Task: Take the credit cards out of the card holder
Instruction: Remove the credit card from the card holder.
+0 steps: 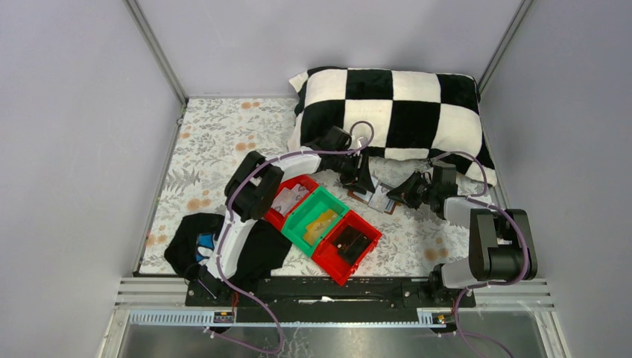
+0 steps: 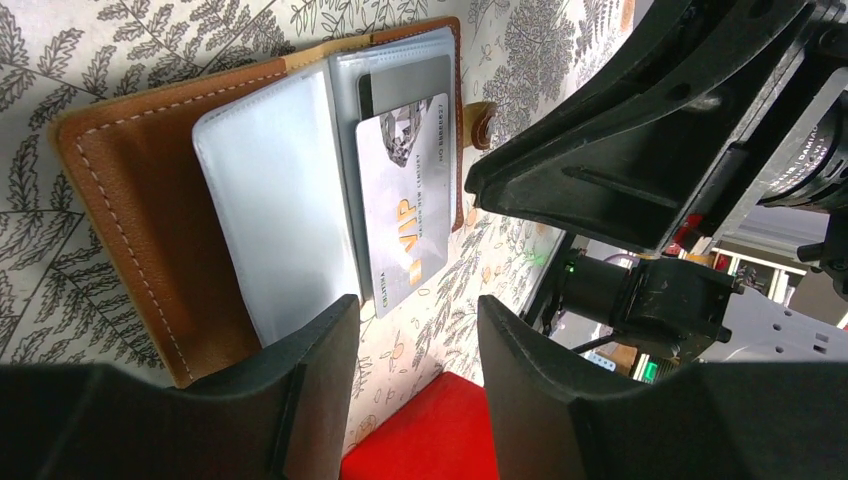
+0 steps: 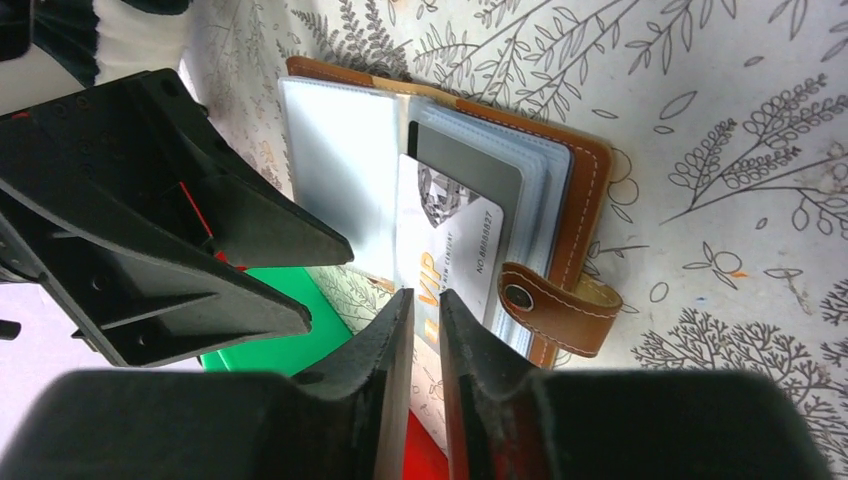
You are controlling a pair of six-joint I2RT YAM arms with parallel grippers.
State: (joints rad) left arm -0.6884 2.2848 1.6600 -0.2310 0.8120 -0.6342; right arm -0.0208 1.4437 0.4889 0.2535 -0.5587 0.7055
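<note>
The card holder [image 2: 130,200] lies open on the floral cloth, brown leather outside, grey-blue panels inside; it also shows in the right wrist view [image 3: 580,180] and the top view [image 1: 375,195]. A pale grey credit card [image 2: 405,200] printed VIP sticks halfway out of a pocket, and a darker card [image 3: 470,170] sits behind it. My left gripper [image 2: 418,308] is open and empty, one fingertip [image 2: 335,330] over the panel's edge. My right gripper [image 3: 425,298] is almost closed with nothing between the jaws, its tips over the VIP card's [image 3: 445,235] free end.
Three bins stand in a row near the wallet: a red one [image 1: 304,183], a green one [image 1: 299,224] with a yellow-tan piece, and a red one [image 1: 337,270] with a black boxy object. A checkered pillow [image 1: 395,112] lies behind. Black cloth [image 1: 190,239] lies front left.
</note>
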